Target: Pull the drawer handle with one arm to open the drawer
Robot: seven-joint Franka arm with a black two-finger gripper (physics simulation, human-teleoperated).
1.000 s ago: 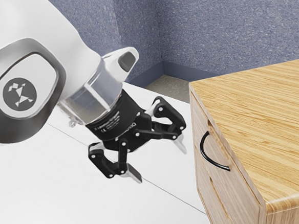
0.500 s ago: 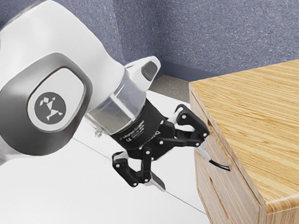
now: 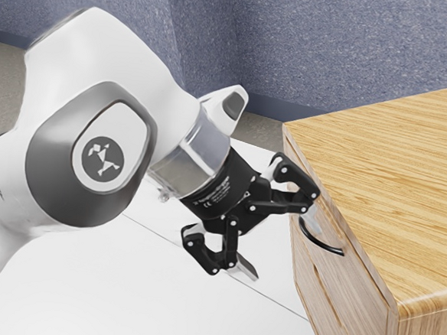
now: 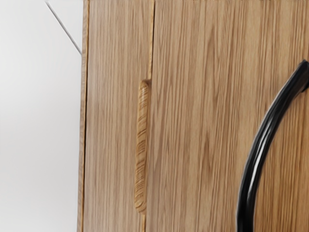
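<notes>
Blue wall behind, white table below; gripper spread wide, one finger at the handle on the shut drawer; straddle the bar fully, clamp, then pull straight out.

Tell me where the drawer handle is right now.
The black drawer handle sits on the upper drawer front of the wooden cabinet, at the exterior view's right, close beside the upper finger of the open gripper.

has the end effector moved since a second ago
Yes. The end effector moved toward the exterior view's right, closing on the fixed cabinet, and now reaches the handle.
</notes>
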